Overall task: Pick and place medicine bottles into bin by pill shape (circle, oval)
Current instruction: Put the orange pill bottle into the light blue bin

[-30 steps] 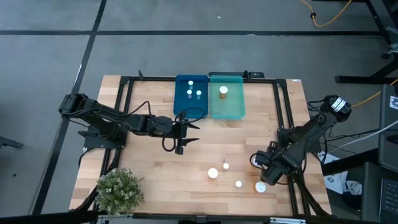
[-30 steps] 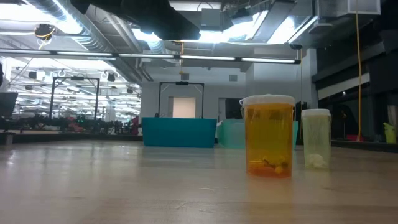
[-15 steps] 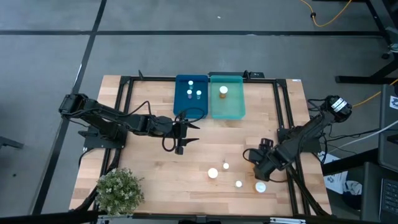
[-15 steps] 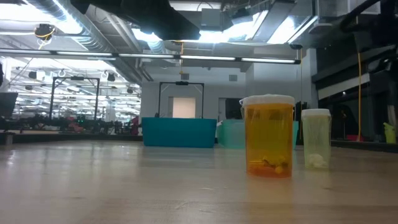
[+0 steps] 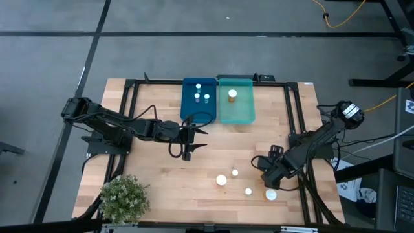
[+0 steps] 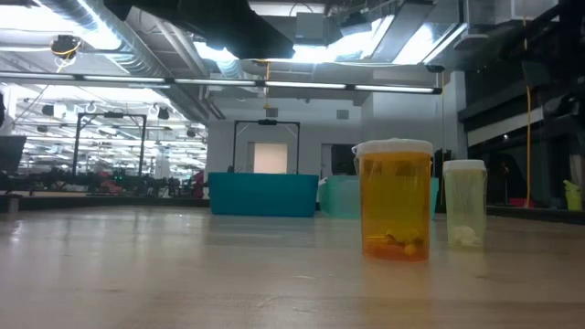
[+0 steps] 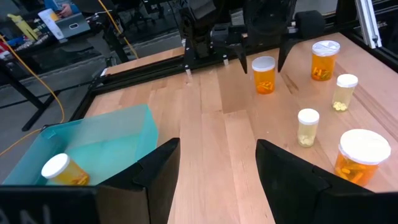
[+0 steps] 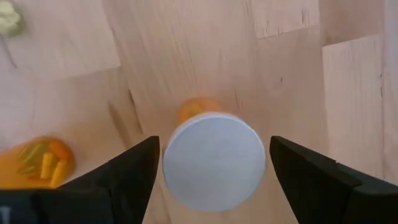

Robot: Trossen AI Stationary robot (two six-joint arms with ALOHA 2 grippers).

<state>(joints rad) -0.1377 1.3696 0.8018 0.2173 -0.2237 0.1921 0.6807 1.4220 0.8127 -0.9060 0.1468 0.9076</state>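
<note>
White-capped amber bottle sits between the right gripper's wide-apart fingers, untouched; left fingers likewise spread.

Bright, even overhead light; sharp.

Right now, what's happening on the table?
The right gripper hangs open directly over an amber bottle near the table's front right, fingers on either side of its white cap, not yet closed. The left gripper waits open before the blue bin, which holds three bottles; the teal bin holds one.
</note>
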